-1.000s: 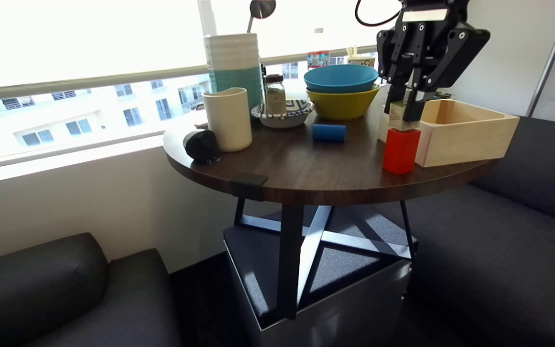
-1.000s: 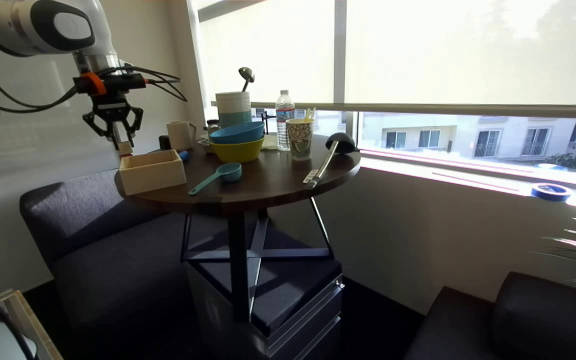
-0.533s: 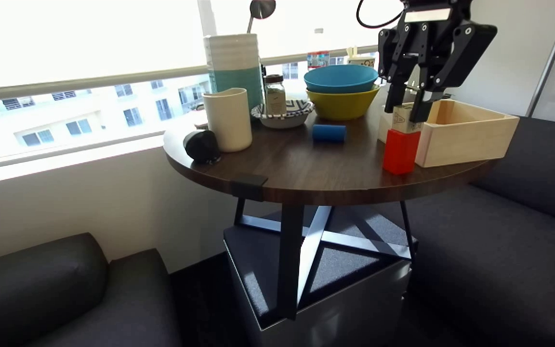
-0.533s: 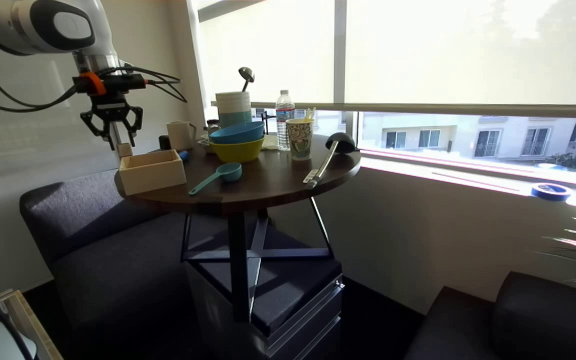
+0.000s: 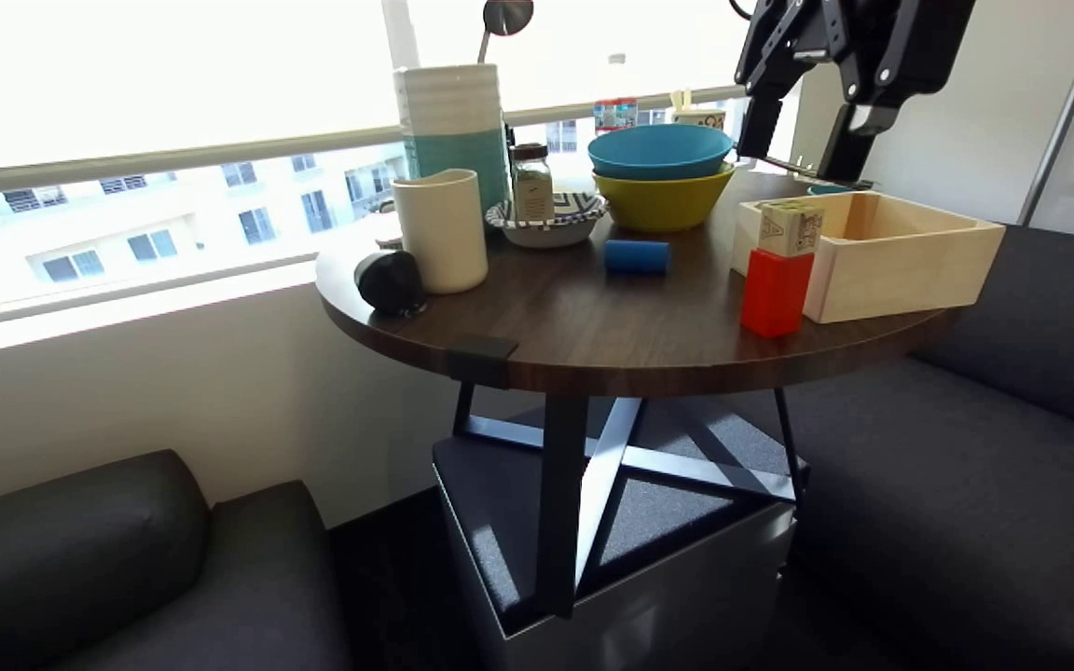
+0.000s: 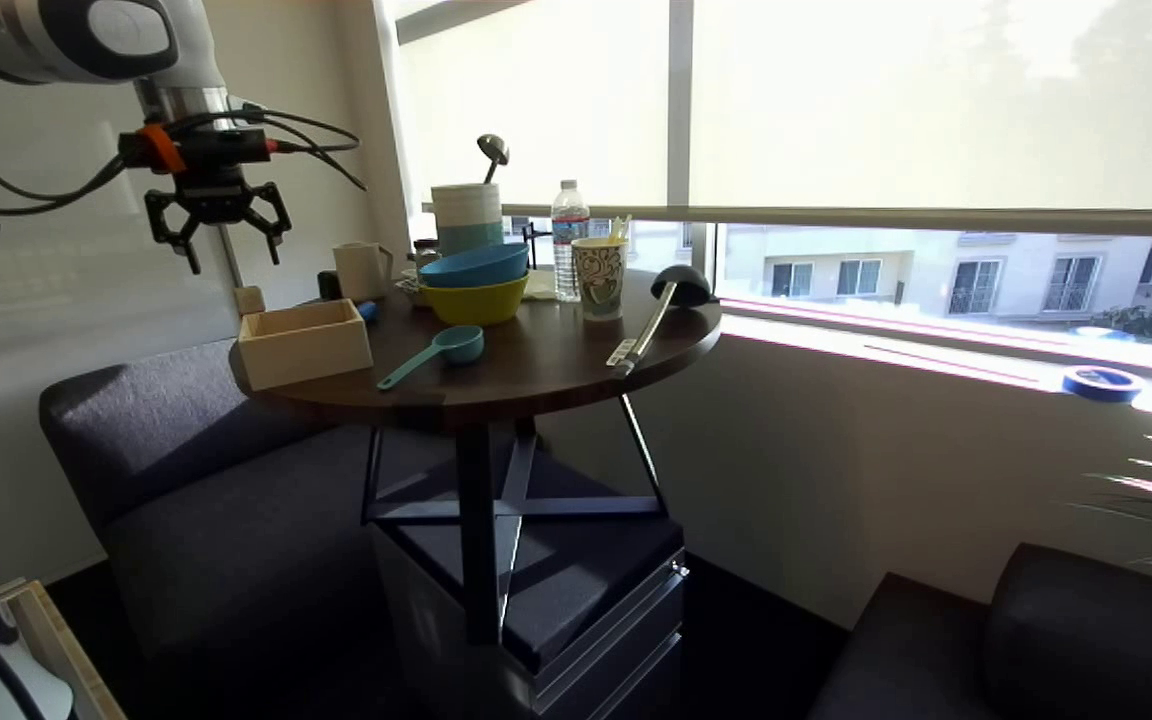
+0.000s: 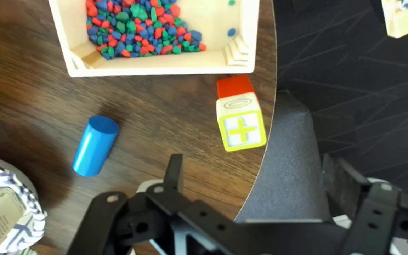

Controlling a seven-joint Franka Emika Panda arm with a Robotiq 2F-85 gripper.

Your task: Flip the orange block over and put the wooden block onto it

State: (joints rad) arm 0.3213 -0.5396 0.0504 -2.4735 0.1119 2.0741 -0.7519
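Note:
The red-orange block [image 5: 773, 294] stands on end on the round table, close to its edge. On its top sits the pale wooden block [image 5: 790, 230], touching nothing else that I can see. Seen from above in the wrist view, the wooden block [image 7: 243, 127] shows a yellow cross on its upper face, and part of the orange block [image 7: 234, 86] shows behind it. My gripper [image 5: 799, 154] hangs above the stack with its fingers wide apart and nothing between them. The wooden block [image 6: 249, 299] also appears beyond the box in an exterior view, where the orange block is hidden.
A wooden box [image 5: 910, 275] holding coloured pebbles [image 7: 143, 32] stands right beside the stack. Around the table are a blue cylinder [image 5: 638, 257], stacked bowls [image 5: 660, 200], a patterned bowl [image 5: 546, 233], a cream mug [image 5: 444, 233] and a teal scoop [image 6: 461, 345].
The gripper was around the wooden block, then its fingers spread and let it go. It has since risen clear, while the wooden block stays on the orange block.

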